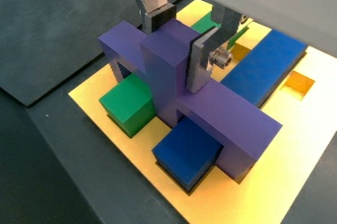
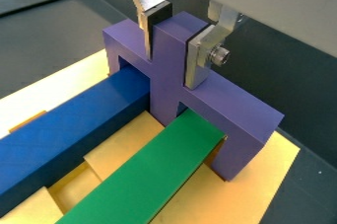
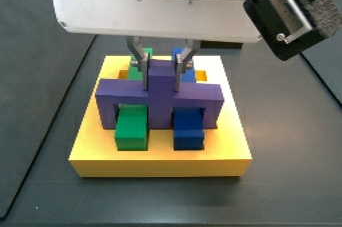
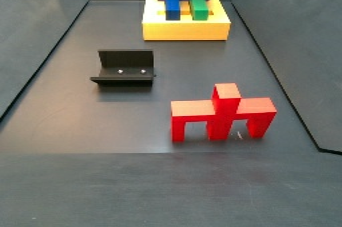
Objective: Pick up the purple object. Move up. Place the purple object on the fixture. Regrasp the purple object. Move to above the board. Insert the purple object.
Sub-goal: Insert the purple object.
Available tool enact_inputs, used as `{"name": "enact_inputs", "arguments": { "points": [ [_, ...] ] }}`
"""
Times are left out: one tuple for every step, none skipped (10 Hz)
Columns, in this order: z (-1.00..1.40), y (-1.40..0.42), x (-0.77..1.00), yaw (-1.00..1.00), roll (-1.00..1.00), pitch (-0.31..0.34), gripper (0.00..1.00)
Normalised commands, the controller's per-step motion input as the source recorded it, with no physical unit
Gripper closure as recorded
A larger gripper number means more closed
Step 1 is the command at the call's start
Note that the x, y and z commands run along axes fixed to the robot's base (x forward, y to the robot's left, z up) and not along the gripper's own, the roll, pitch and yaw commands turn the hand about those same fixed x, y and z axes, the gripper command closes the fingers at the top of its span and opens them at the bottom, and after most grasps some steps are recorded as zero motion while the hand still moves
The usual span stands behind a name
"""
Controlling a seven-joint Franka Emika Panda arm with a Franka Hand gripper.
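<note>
Gripper [image 2: 182, 33] clamped on purple piece [image 2: 184, 90] stem; piece straddles bars on board [image 3: 160, 161], between 1 and 2 o'clock from fixture [image 4: 124, 68]. Insertion near done; release left.

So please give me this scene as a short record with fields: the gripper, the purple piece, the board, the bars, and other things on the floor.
gripper: over the board, fingers on both sides of the purple object's stem
purple object: upright on the board, crossbar straddling both bars
board: yellow slab, far end of the floor in a side view
bars: green bar and blue bar side by side on the board
fixture: on the floor, nothing on it
red piece: on the floor, apart from the fixture
</note>
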Motion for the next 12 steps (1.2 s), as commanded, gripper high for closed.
{"name": "enact_inputs", "arguments": {
  "points": [
    [-0.22, -0.02, -0.05, -0.2, -0.07, -0.064, 1.0],
    [-0.57, 0.0, 0.0, -0.17, -0.06, -0.147, 1.0],
    [-0.78, 0.0, 0.0, -0.14, -0.05, -0.227, 1.0],
    [-0.71, 0.0, 0.0, -0.1, -0.08, -0.251, 1.0],
    [-0.53, -0.01, 0.15, -0.18, -0.09, -0.216, 1.0],
    [-0.45, -0.03, 0.14, -0.29, -0.07, -0.163, 1.0],
    [-0.31, -0.04, 0.19, -0.44, -0.02, -0.103, 1.0],
    [-0.28, 0.0, 0.03, -0.39, 0.0, -0.049, 1.0],
    [-0.47, 0.0, -0.1, -0.23, 0.0, -0.12, 1.0],
    [-0.64, 0.0, -0.16, -0.2, 0.0, -0.227, 1.0],
    [-0.66, 0.0, -0.15, -0.2, 0.0, -0.279, 1.0],
    [-0.66, 0.0, -0.19, -0.18, -0.01, -0.283, 1.0]
  ]
}}
